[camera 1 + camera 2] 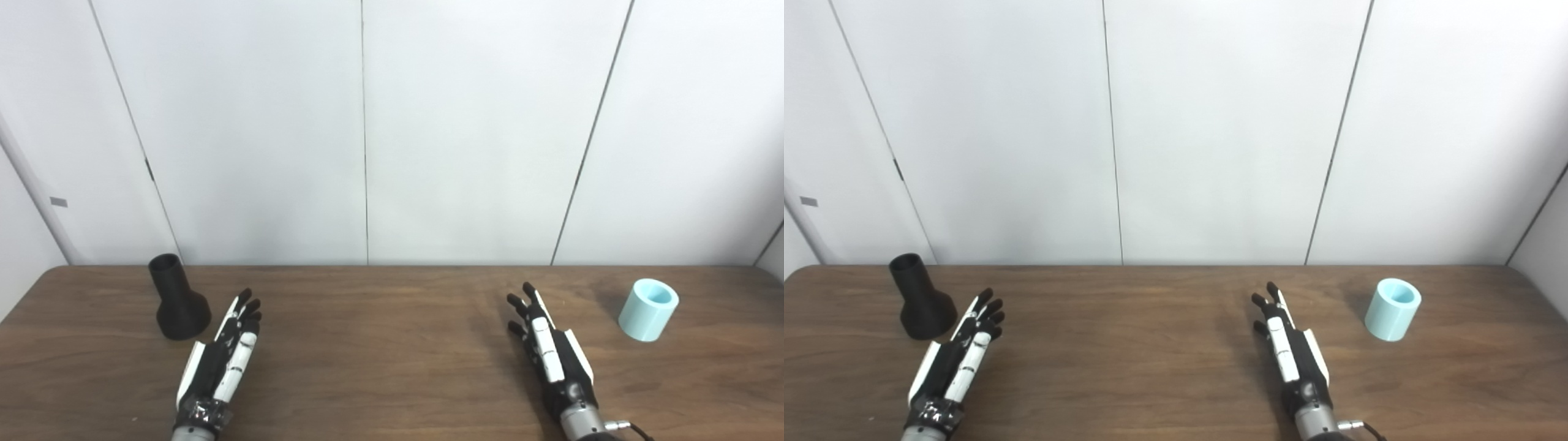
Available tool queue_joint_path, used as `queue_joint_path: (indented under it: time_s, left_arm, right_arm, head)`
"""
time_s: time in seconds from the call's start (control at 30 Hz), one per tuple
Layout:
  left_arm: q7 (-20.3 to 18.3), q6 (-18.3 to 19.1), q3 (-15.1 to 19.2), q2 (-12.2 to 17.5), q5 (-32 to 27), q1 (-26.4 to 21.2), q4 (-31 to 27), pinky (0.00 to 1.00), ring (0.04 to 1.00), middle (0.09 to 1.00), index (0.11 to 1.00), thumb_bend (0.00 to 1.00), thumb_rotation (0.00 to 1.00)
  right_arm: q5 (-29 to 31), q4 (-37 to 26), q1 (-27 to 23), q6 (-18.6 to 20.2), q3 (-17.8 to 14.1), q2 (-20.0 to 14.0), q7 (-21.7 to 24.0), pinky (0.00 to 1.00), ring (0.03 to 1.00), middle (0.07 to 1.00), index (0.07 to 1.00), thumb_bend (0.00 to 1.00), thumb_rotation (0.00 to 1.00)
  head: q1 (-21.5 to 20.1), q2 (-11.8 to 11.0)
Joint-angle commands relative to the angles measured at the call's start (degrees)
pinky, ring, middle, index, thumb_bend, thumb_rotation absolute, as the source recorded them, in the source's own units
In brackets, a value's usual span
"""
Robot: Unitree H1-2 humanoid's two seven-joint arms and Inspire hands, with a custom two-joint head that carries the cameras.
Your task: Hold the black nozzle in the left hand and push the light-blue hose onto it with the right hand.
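Black nozzle (177, 300) upright on wide base, far left of table (380, 367) — just beside left hand (223, 355), up-left of fingertips. Left hand released, fingers spread, grasping nothing. Right hand (548, 349) likewise — light-blue hose (648, 309) standing well apart, off to its right.

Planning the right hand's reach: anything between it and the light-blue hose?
Nothing: only bare table lies between the right hand and the light-blue hose, as both eye views show.
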Motion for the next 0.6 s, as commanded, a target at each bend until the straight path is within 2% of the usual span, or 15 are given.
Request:
queue_joint_path:
  time_s: [0.0, 0.43, 0.57]
  left_arm:
    - [0.53, -0.81, -0.39, -0.67, 0.23, 1.44, 1.87, 0.92, 0.938, 0.955, 0.995, 0.30, 0.76]
    - [0.58, -0.64, -0.52, -0.64, 0.45, 1.55, 1.58, 0.94, 0.942, 0.958, 0.995, 0.31, 0.76]
    - [0.51, -0.84, -0.64, -0.76, 0.39, 1.51, 1.58, 0.93, 0.942, 0.961, 0.998, 0.30, 0.77]
  right_arm:
    - [-0.10, 0.19, 0.58, 1.64, 0.09, -0.28, 0.25, 1.00, 0.978, 0.924, 1.000, 0.45, 1.00]
    - [1.05, 0.40, 0.54, 1.42, -0.13, -0.44, 0.78, 1.00, 0.971, 0.928, 1.000, 0.44, 1.00]
    - [1.14, 0.24, 0.65, 1.73, -0.07, -0.77, 0.86, 1.00, 0.969, 0.928, 1.000, 0.46, 1.00]
  head:
    - [-0.06, 0.01]
    - [0.40, 0.69]
    - [1.80, 0.55]
